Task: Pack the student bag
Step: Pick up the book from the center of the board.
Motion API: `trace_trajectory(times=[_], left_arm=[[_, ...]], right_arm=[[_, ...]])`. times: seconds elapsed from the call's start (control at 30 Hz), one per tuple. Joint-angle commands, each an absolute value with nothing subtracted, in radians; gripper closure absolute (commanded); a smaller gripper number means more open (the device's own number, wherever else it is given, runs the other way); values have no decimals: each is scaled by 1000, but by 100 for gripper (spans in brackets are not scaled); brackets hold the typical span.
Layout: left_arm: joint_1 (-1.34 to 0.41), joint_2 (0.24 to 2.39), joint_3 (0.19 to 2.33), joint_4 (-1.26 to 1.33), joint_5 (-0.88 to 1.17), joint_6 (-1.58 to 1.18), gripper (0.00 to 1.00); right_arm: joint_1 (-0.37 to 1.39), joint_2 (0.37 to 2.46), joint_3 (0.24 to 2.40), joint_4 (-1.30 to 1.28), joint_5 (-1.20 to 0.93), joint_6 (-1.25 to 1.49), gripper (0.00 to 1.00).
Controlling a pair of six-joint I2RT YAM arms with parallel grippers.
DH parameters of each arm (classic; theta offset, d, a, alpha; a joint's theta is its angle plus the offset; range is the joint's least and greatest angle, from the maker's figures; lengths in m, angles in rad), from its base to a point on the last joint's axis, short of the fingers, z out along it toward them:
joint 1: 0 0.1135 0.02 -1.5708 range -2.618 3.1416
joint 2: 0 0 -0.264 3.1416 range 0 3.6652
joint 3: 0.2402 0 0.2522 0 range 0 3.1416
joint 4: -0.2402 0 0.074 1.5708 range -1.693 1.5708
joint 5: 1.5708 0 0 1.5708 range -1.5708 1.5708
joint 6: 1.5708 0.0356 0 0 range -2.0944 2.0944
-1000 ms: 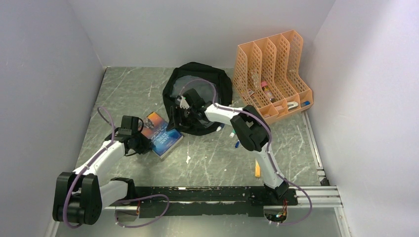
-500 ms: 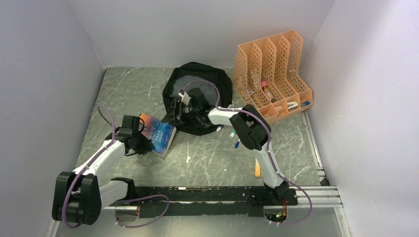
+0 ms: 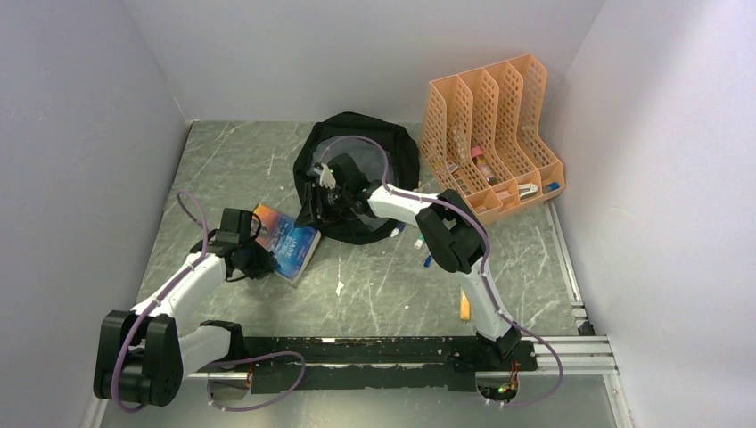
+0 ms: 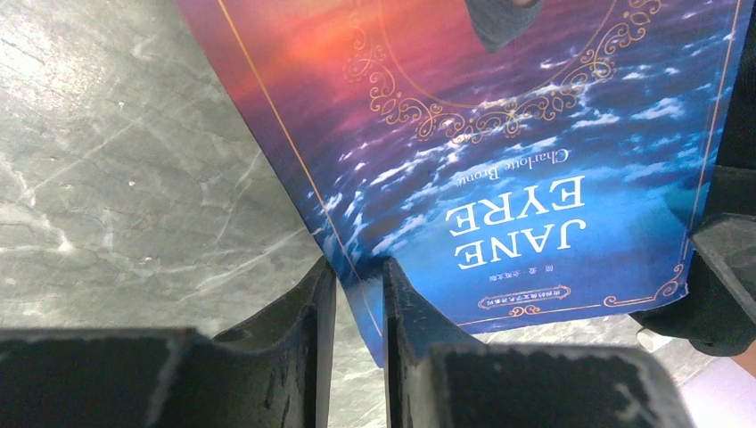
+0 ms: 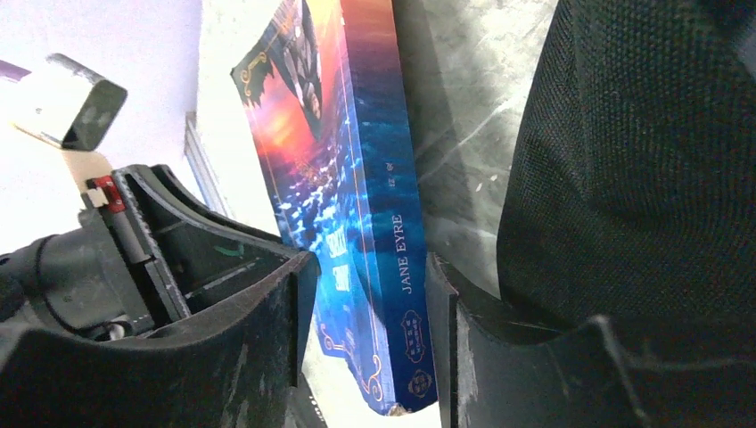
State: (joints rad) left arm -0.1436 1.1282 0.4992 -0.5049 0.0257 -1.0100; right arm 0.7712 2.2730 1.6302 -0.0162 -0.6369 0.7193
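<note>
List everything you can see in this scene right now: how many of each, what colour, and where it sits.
student bag: one, black, far middle of the table, mouth open.
book: one, blue and orange cover titled Jane Eyre, just left of the bag, tilted.
file organiser: one, orange mesh, far right corner; the small items in its slots are too small to name.
loose pieces: about four, white, blue and orange, scattered in front of the bag and beside the right arm.
table: one, grey marbled.
left gripper: one, black, shut on the book's edge.
right gripper: one, black, open, at the bag's near-left rim.
</note>
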Motion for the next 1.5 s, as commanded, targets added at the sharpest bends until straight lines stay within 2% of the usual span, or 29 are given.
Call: trace_trajectory(times=[0.0,0.23,0.5,0.93,1.03,1.37,1.47], left_arm=[[-175,1191,411,-578,-40,-980,95],[-176,1196,410,-569,-34,-980,95],[-179,1204,411,-559,-29,-979,95],[-183,1217,411,-545,-19,-977,95],[-183,1220,414,-545,-20,-977,95],[-183,1228,418,-529,-9,-971,95],[-184,1238,435,-522,12,-956,95]], right_arm=[[888,2280,1647,-194,-799,677,50],[903,2275,1619,-198,-876,647,52],[910,2314,1603,-28,-996,768,57],[935,2388,1728,-207,-962,642,59],[936,2370,1700,-206,-978,630,64],[934,2295,1629,-113,-1023,653,99],[929,2254,1598,-84,-998,660,100]])
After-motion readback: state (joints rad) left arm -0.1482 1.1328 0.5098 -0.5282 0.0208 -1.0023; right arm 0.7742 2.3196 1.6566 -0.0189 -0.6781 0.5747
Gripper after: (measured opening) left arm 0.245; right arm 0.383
